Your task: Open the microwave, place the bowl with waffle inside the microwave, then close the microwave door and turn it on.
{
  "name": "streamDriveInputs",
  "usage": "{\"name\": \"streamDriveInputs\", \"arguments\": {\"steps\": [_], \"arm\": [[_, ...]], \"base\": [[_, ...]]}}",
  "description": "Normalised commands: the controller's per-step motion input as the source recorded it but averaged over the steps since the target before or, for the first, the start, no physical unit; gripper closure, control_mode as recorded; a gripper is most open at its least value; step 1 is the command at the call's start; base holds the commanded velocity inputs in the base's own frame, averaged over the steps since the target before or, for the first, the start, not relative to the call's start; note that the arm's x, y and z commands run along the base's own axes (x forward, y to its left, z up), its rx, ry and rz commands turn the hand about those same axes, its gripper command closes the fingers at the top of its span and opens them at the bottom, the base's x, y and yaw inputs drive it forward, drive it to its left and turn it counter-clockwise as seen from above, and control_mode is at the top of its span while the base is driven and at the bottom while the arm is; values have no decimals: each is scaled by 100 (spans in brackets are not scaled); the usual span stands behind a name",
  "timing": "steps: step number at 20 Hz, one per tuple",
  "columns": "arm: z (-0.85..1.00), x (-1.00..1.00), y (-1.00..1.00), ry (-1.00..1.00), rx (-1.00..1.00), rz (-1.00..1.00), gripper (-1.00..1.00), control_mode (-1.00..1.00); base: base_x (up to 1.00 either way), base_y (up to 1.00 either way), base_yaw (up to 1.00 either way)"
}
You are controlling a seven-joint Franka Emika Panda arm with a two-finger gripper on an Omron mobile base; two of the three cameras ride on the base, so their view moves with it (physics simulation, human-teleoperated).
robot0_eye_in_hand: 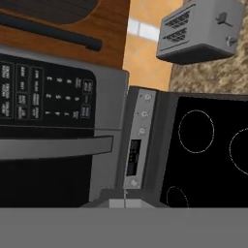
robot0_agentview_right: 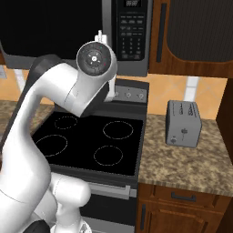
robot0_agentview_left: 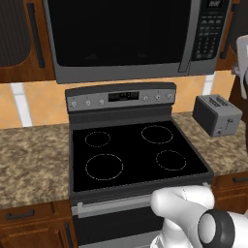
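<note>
microwave door [robot0_agentview_left: 118, 34] closed | toaster [robot0_agentview_right: 183, 123] slots visible from above | hand pinched closed, empty

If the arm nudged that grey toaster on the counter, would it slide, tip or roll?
The toaster looks boxy and flat-based, so it would probably slide rather than roll. It seems squat, so tipping looks unlikely unless pushed high. Its smooth metal sides may be slippery on the speckled counter.

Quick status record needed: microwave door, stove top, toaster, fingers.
microwave door: closed, handle beside the keypad
stove top: bare, four burner rings, nothing on them
toaster: upright on the counter, right of the stove
fingers: shut, holding nothing visible; hand raised near the microwave's lower right corner
bowl and waffle: not located
</note>
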Motion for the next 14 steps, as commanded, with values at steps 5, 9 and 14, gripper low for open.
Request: {"name": "streamDriveInputs", "arguments": {"steps": [5, 9, 14], "arm": [[6, 25, 0, -9, 1, 0, 100, -100], [1, 34, 0, -3, 0, 1, 100, -100], [10, 22, -2, -5, 1, 2, 100, -100]], "base": [[0, 0, 0], [0, 0, 0], [0, 0, 0]]}}
